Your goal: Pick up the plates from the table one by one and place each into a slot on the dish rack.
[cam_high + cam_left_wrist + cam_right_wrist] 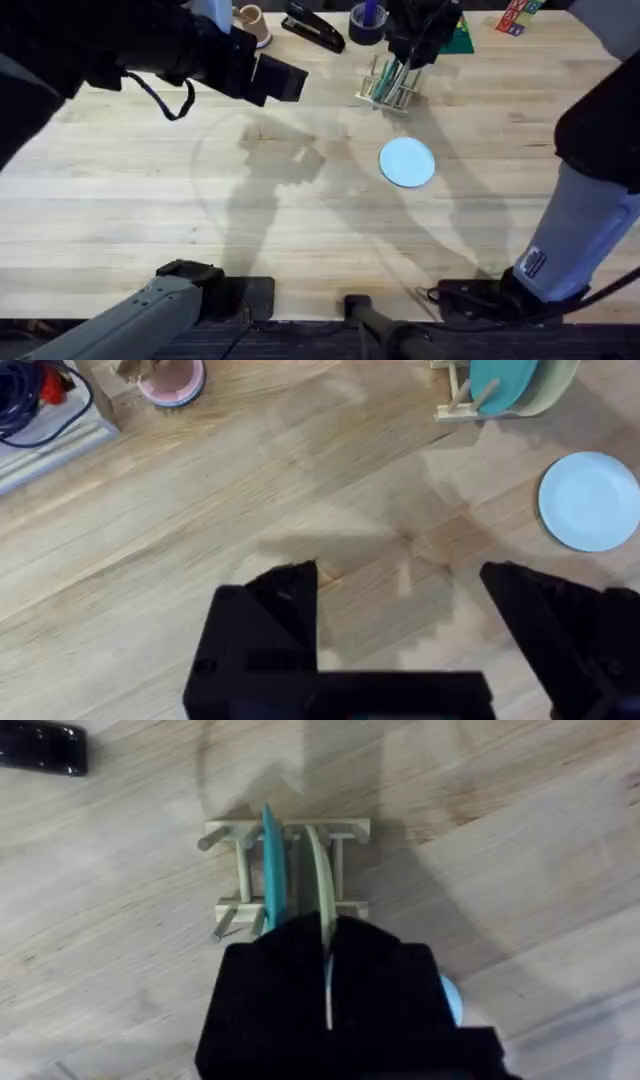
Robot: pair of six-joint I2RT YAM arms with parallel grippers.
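So two plates are racked already: the teal plate (272,870) and the cream plate (320,880) stand on edge in the dish rack (232,910) near the tabletop's far edge. The right gripper (328,965) is right over the cream one, fingers pinched on its rim. The light blue plate (407,161) lies flat mid-table (120,220), so that's what's left. The left gripper (400,610) hovers, jaws spread, empty.

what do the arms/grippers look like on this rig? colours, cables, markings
Left gripper: black, blocky, angular fingers. Right gripper: also black, fingers slab-like. In the overhead view the right arm has a pale grey link bearing a small dark label, the left arm a grey link, and a black cable loops beneath its wrist.
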